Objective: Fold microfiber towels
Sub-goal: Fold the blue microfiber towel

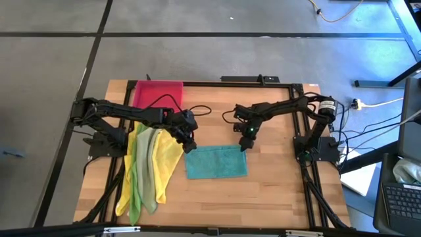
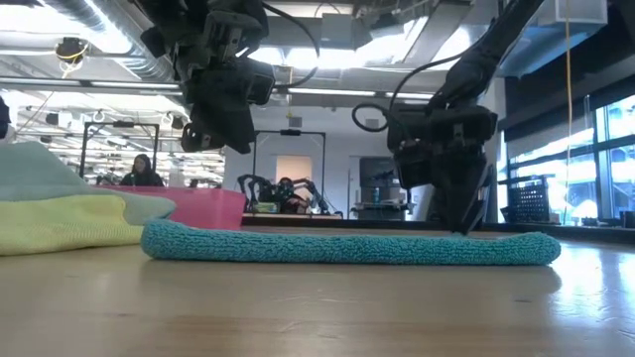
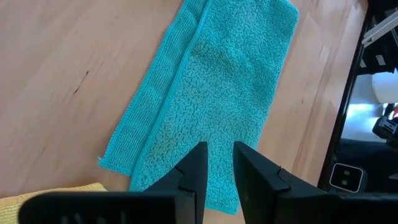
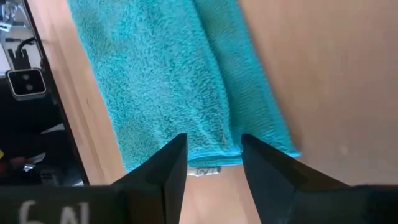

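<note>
The teal towel point(image 1: 216, 162) lies flat and folded in two on the wooden table, its lower layer showing as a strip along one long side point(image 3: 155, 93). My left gripper point(image 1: 190, 146) hangs open with a narrow gap, well above the towel's far left corner point(image 2: 220, 134). My right gripper point(image 1: 245, 143) is open and low at the towel's far right corner, its fingers point(image 4: 168, 158) on either side of the short edge with the white label point(image 4: 205, 170). Yellow and green towels point(image 1: 148, 168) lie in a loose pile to the left. My right gripper slants down from the table's right over the teal towel's short hemmed edge point(image 4: 214, 151). That edge lies flat and undisturbed between the two open fingers. Whether the fingertips touch the cloth I cannot tell.
The pink-red tray point(image 1: 158, 93) stands at the far left, behind the towel pile point(image 2: 60, 213). Bare wood lies in front of the teal towel and to its right. A black frame bar runs along the table's far edge point(image 1: 204, 108).
</note>
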Tool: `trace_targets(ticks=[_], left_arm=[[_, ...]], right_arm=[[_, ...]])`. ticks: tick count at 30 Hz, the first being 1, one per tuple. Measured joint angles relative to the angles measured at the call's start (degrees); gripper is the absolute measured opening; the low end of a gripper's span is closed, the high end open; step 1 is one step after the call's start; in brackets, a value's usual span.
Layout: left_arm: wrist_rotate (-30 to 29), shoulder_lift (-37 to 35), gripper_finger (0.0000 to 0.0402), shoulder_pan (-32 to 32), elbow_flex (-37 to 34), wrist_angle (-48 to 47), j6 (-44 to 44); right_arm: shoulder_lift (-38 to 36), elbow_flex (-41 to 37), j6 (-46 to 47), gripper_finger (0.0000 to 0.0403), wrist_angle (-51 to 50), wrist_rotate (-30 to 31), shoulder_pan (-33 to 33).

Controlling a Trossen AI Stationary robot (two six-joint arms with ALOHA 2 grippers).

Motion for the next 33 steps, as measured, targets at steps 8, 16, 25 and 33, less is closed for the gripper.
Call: trace_targets(ticks=[8,16,25,33], left_arm=[[0.1,0.0,0.0069,0.0,0.0,0.0,0.0],[0.1,0.0,0.0069,0.0,0.0,0.0,0.0],[0.0,0.0,0.0069,0.0,0.0,0.0,0.1],[-1.4,0.0,0.0069,0.0,0.0,4.6,1.4]], right_arm=[[0.0,0.0,-0.2,0.0154,0.9,0.4,3.2],[0.0,0.0,1.2,0.0154,2.3,3.8,3.7],[0.0,0.0,1.4,0.0148,2.3,3.8,3.7],[0.0,0.0,1.4,0.0048,2.8,4.2,3.7]])
